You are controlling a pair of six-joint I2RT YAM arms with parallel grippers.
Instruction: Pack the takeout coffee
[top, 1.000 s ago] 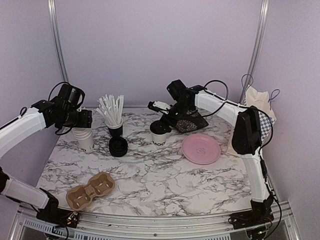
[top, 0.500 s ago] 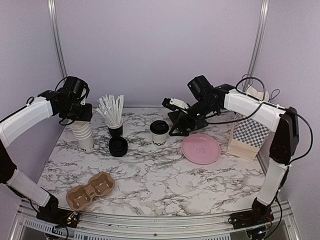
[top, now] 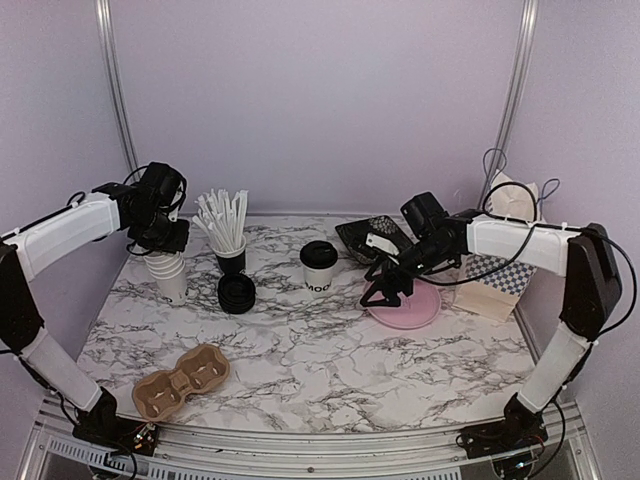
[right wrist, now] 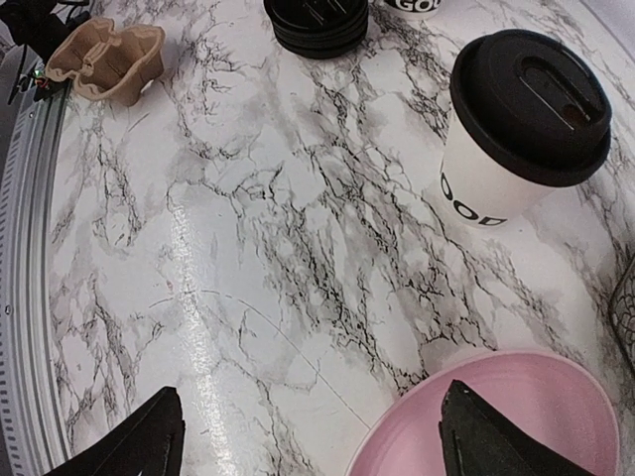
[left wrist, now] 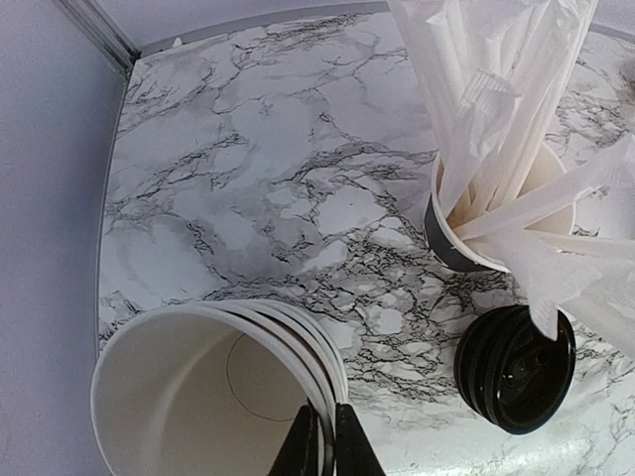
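Note:
One takeout coffee (top: 319, 268), a white cup with a black lid and black lettering, stands at mid table; it also shows in the right wrist view (right wrist: 516, 129). My right gripper (top: 388, 291) hangs open to its right, over the left edge of the pink plate (top: 412, 304), with nothing between its fingers (right wrist: 149, 441). My left gripper (top: 166, 241) sits on the nested stack of white cups (top: 171, 276). In the left wrist view it (left wrist: 325, 446) is shut on the rim of the stack (left wrist: 198, 397), one finger inside and one outside.
A black cup of white straws (top: 229, 252) and a stack of black lids (top: 237, 293) stand right of the cup stack. A brown cup carrier (top: 182, 380) lies front left. A black mesh basket (top: 368, 234) sits at the back, a checkered paper bag (top: 498, 272) at the right.
My left gripper has dropped onto the cup stack and closed on its rim. My right arm has swung right and forward, away from the coffee, to the pink plate.

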